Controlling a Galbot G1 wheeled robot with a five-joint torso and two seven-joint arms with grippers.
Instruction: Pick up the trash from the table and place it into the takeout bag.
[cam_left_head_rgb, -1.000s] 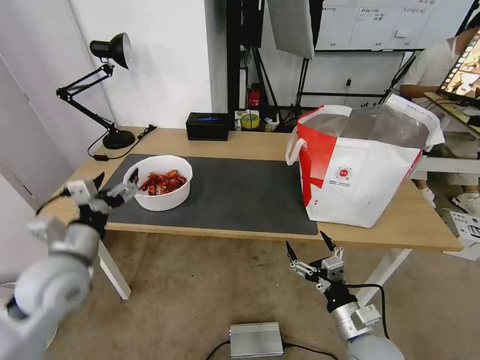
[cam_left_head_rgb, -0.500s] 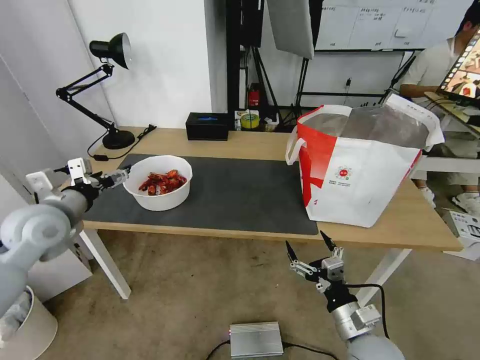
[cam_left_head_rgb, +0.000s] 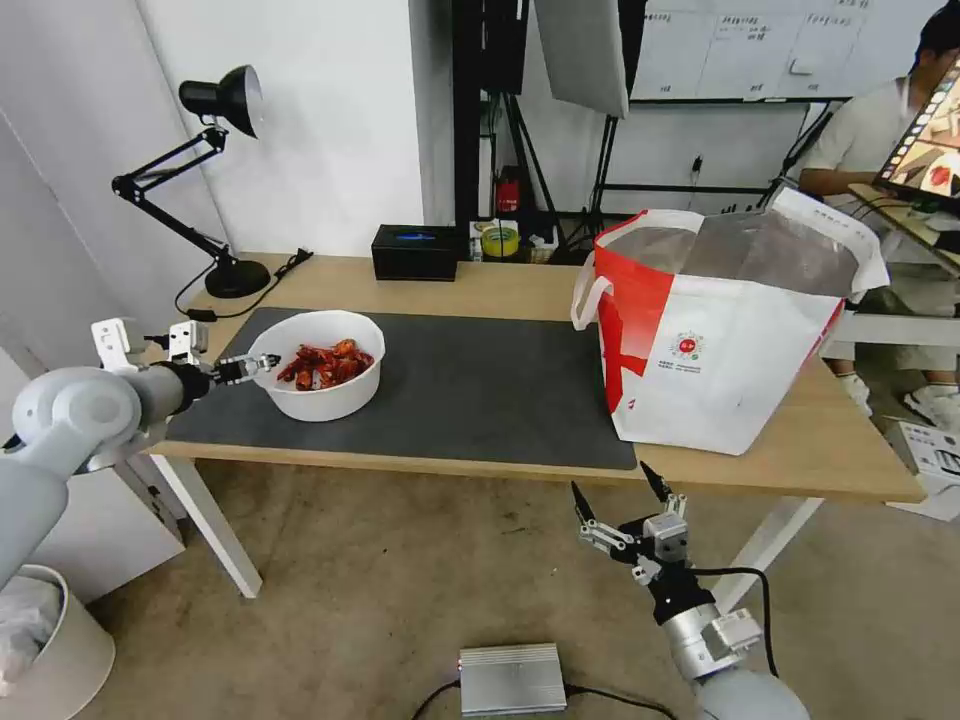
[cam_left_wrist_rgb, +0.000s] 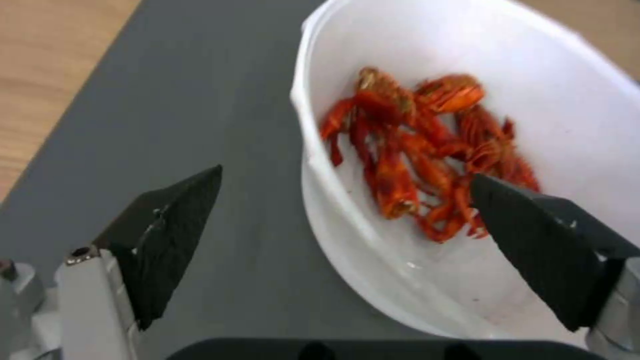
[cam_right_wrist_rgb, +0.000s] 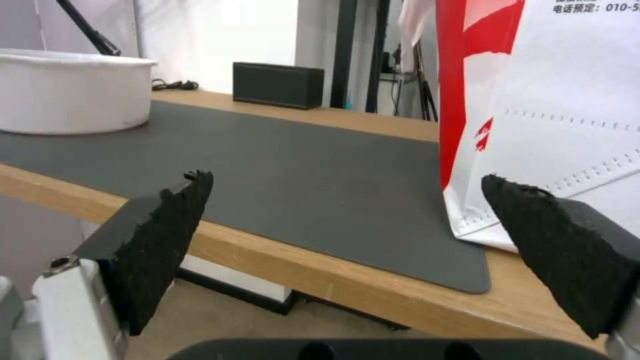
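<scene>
Spread wide, the left gripper (cam_left_wrist_rgb: 343, 200) is straddling the near wall of the white bowl (cam_left_head_rgb: 318, 364), one finger (cam_left_wrist_rgb: 167, 235) sitting outside over the dark grey mat (cam_left_head_rgb: 470, 385) and the other finger (cam_left_wrist_rgb: 540, 240) reaching in above the red crayfish shells (cam_left_wrist_rgb: 427, 150); that straddle looks chosen so a pinch on the thin rim can lift the whole bowl rather than the loose shells. Nothing is being gripped yet, and whether either finger is already touching the rim is hard to say from these angles. In the head view the left gripper (cam_left_head_rgb: 243, 367) is coming in from the left end of the table (cam_left_head_rgb: 480, 285), roughly level with the rim, which suits a side-on pinch. Outward from there, the bowl is sitting upright on the left part of the mat, well apart from the takeout bag (cam_left_head_rgb: 725, 330), which is standing open-mouthed at the right end of the table with its foil lining showing, ready to receive the bowl from above. No other trash is lying on the mat, so my judgement is that the bowl is the last piece to go. Down below the table's front edge, near the bag, the right gripper (cam_left_head_rgb: 622, 505) is waiting with its fingers likewise spread and holding nothing, kept clear of the working arm's path.
</scene>
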